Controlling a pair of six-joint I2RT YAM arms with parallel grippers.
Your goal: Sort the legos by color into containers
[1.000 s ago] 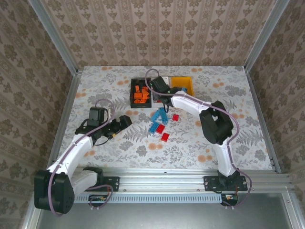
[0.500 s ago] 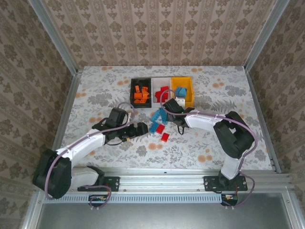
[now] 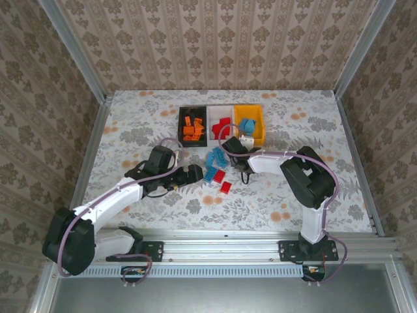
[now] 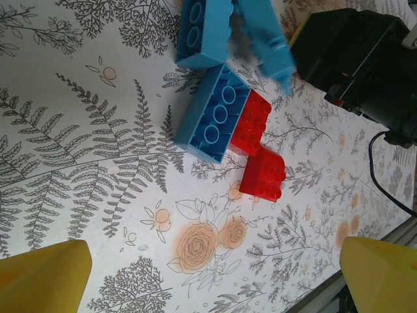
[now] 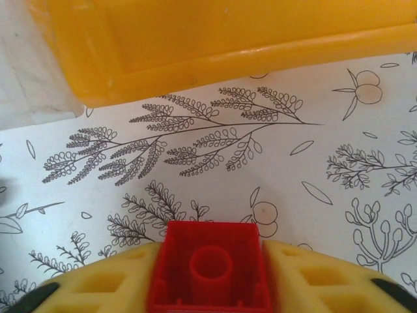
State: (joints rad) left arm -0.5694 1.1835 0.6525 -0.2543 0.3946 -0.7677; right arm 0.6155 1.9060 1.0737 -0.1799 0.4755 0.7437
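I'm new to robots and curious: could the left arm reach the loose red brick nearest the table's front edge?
Probably yes. The left claw is open and close by, with bare table between it and the red brick; another red brick sits beside it.

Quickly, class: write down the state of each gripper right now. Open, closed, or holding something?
Left gripper: open, nothing between its fingers.
Right gripper: shut on a red brick.
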